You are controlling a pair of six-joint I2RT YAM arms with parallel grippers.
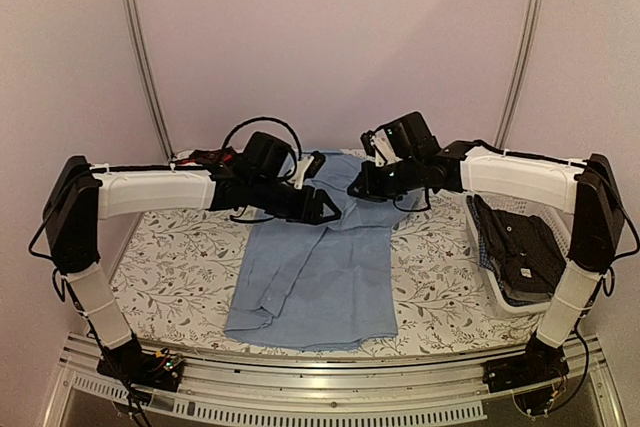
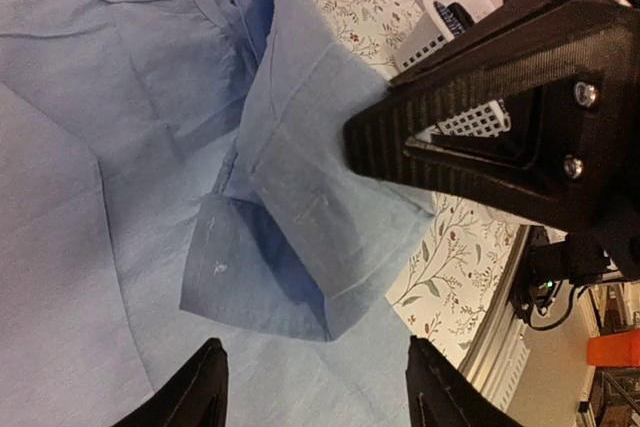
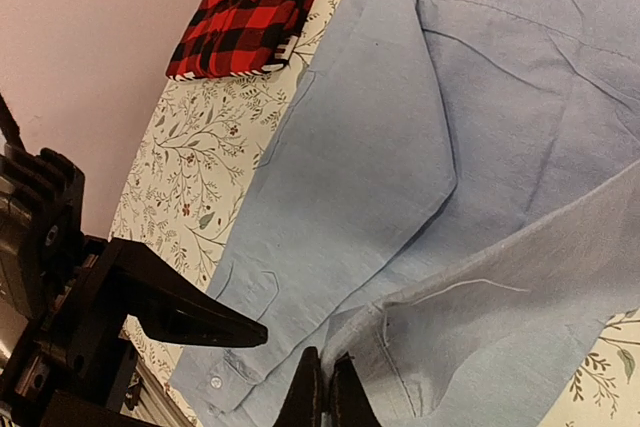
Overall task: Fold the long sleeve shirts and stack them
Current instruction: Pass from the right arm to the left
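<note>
Blue shirt (image 1: 320, 277): lies mid-table (image 1: 170, 267), spread front to back under both arms. One sleeve (image 2: 320, 207) is doubled across the body.
Handling: judged light, thin and limp. It should drape and slip over itself, and a crease won't hold unless pressed. Not fragile.
Where to hold: judged best at a doubled edge such as cuff, seam or hem corner. A pinch mid-panel would only bunch it.
Right gripper (image 3: 322, 392): clenched, apparently on the sleeve's edge, where the cloth rises off the body.
Left gripper (image 2: 318, 387): released, jaws apart just above the shirt body beside the sleeve, nothing between them.
Plaid shirt (image 3: 250, 12): folded, at the far left of the table, apart from the blue.
Dark shirts (image 1: 520, 242): heaped in the basket (image 1: 500, 299) at the right edge.
Counts: one blue shirt, one plaid shirt, one basket and two grippers. There is more than one dark shirt, exact number unclear.
</note>
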